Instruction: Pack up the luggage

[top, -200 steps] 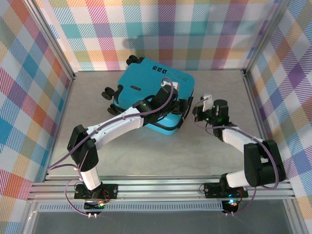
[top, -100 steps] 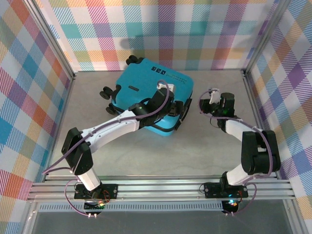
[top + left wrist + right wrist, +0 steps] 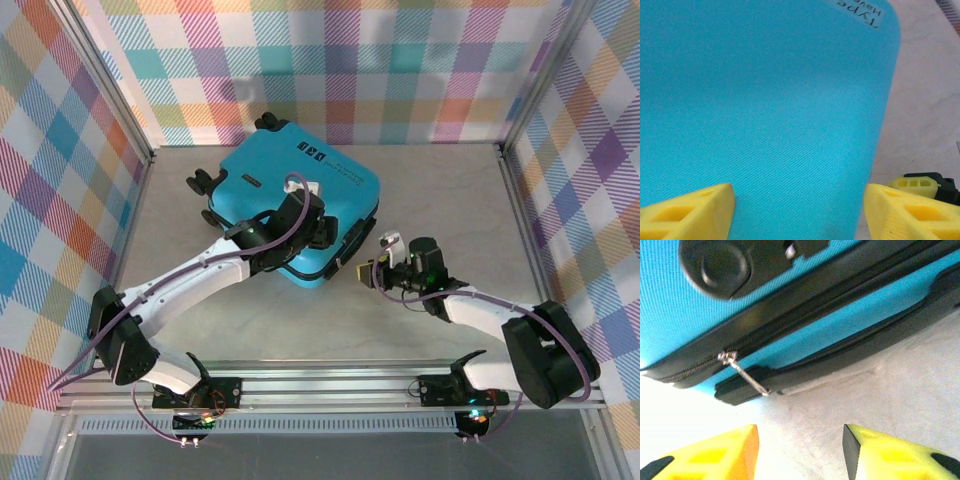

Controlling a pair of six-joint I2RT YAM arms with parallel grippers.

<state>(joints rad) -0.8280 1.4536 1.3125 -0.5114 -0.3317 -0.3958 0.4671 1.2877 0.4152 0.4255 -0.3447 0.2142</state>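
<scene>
The luggage [image 3: 262,183] is a turquoise hard-shell suitcase lying shut and flat on the grey table, its black wheels toward the back left. My left gripper [image 3: 318,226] rests over its lid, open; in the left wrist view the yellow fingers [image 3: 687,210] stand wide apart on the blue shell [image 3: 765,100]. Just off the suitcase's near right side, my right gripper [image 3: 362,272] is low over the table and open. The right wrist view shows the side of the luggage [image 3: 670,310], its black zipper line, a metal zipper pull [image 3: 745,374] and a black side handle [image 3: 850,357], all ahead of the empty gripper [image 3: 800,455].
The grey table [image 3: 450,200] is boxed in by plaid walls at the back and both sides. An aluminium rail [image 3: 330,385] runs along the near edge at the arm bases. Bare table lies right of and in front of the suitcase.
The suitcase has slid left and turned under my left gripper. My right gripper has swung down and left to the suitcase's near side and gone from shut to open.
</scene>
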